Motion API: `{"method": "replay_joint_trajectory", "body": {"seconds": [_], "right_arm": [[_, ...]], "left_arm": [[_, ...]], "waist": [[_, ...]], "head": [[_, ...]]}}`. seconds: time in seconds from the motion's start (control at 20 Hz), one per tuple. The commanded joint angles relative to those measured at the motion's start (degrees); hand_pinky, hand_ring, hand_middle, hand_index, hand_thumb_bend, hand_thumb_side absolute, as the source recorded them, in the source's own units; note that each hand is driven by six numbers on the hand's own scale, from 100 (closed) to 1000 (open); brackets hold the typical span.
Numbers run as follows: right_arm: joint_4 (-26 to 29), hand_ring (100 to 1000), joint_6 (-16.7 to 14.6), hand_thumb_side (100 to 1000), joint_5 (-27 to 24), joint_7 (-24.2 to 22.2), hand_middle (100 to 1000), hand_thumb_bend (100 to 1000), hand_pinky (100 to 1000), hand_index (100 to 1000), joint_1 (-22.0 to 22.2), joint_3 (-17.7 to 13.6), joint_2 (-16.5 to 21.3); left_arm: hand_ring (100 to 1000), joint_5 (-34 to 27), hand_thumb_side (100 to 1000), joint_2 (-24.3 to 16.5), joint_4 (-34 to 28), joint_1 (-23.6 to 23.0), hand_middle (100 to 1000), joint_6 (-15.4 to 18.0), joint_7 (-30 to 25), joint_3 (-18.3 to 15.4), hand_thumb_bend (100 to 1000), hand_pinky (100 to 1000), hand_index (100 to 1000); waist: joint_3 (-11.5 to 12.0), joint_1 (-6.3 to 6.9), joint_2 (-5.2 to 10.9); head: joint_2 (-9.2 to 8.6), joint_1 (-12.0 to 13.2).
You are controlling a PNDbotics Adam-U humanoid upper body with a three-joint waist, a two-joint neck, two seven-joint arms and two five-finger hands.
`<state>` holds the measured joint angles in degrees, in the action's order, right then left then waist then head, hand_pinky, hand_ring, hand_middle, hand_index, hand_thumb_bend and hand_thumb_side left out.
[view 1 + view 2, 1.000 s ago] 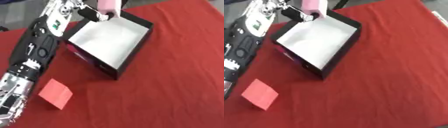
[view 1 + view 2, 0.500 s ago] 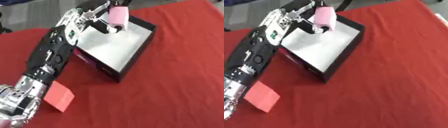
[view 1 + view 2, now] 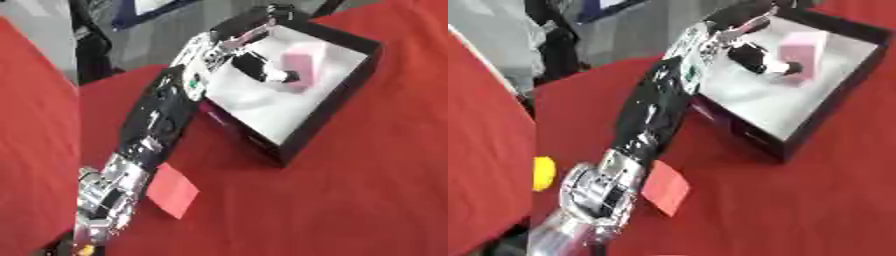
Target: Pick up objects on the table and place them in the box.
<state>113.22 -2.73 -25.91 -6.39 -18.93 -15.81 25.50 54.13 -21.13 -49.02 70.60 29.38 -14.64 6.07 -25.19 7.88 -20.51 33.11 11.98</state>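
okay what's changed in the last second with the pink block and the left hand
The left hand has lowered the pink block from above the box's far rim down inside the box, fingers at the block. The red block lies by the arm as before. The camera shifted too.

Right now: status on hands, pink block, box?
Left hand over the box, fingers at pink block. Right hand unseen. Red block on cloth, nothing blocking.
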Motion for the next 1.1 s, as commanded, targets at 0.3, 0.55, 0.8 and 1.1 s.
{"method": "replay_joint_trajectory", "body": {"seconds": [0.3,0.55,0.8,1.1], "right_arm": [[1.4,855,-0.4,594,-0.1,0.6,817,127,869,879,1.0,-0.5,1.9],[1.4,853,-0.9,589,0.1,1.2,816,125,869,880,3.4,-1.2,3.5],[1.4,853,-1.9,584,0.3,2.2,815,122,869,879,6.3,-2.1,4.8],[1.4,853,-3.1,577,0.5,3.8,815,119,870,879,9.3,-3.3,5.9]], "left_arm": [[802,-12.8,434,-4.1,-6.5,2.1,718,-2.9,4.8,-1.0,304,850,879],[770,-36.5,484,-11.3,-19.1,0.5,693,-8.4,2.9,1.4,147,838,871],[760,-58.3,502,-20.0,-32.0,-3.1,691,-16.8,1.4,-0.1,140,831,879],[739,-72.4,455,-30.7,-41.2,-9.5,662,-22.1,6.7,-4.0,168,810,856]], "waist": [[1.7,-0.17,1.25],[4.7,-0.41,3.07],[8.1,-1.08,4.84],[12.5,-2.18,6.43]], "head": [[1.6,-1.8],[4.68,-5.4],[6.65,-8.4],[8.5,-12.3]]}}
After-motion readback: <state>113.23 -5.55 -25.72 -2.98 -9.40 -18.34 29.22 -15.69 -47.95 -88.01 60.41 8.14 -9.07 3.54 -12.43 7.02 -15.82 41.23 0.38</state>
